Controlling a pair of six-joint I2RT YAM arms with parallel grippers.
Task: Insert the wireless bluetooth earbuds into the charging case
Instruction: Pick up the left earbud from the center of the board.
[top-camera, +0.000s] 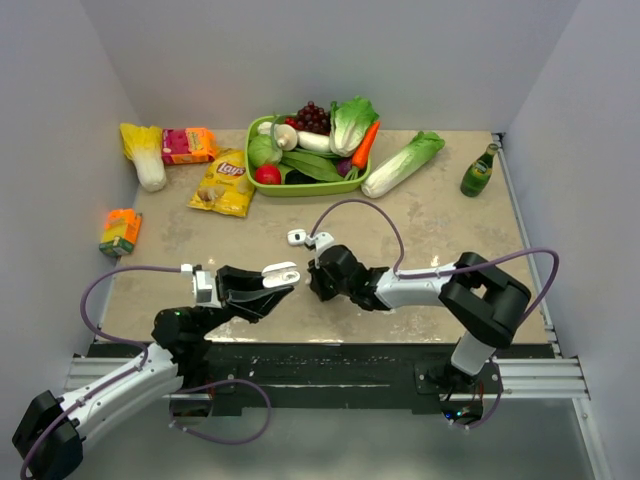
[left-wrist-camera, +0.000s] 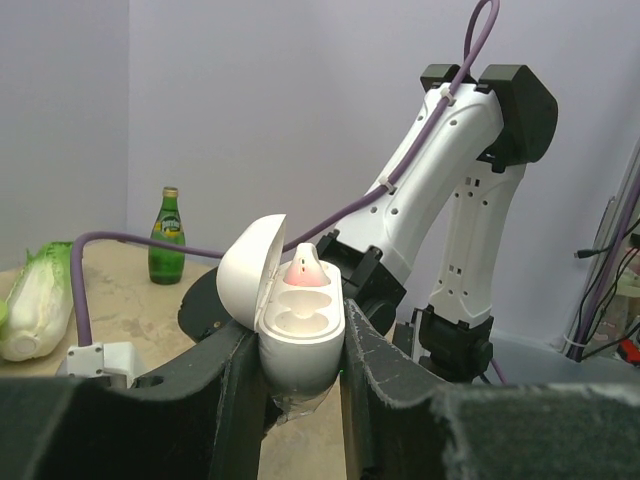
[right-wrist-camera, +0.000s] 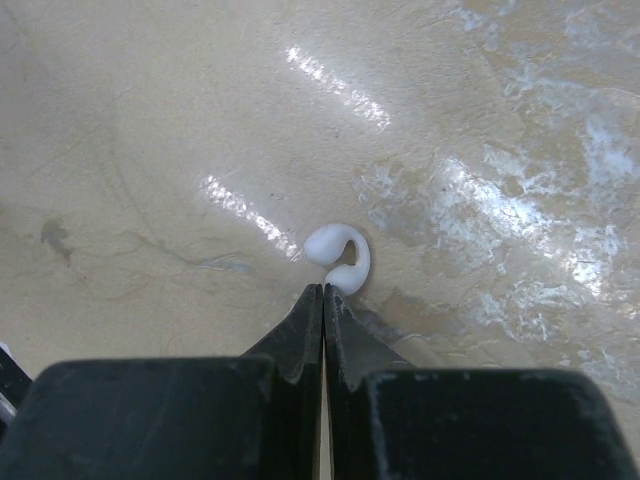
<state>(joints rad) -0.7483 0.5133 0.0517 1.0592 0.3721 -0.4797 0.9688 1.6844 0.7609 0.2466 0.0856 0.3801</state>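
Only the left wrist view shows a tiny white earbud (left-wrist-camera: 303, 268) inside the open white egg-shaped plastic case (left-wrist-camera: 300, 322), which the left gripper (left-wrist-camera: 297, 380) squeezes. Near the case, the right wrist view shows a second white earbud (right-wrist-camera: 340, 257) touching the closed tips of the right gripper (right-wrist-camera: 323, 295).

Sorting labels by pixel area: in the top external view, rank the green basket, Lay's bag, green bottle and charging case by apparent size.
Largest first: green basket, Lay's bag, green bottle, charging case.
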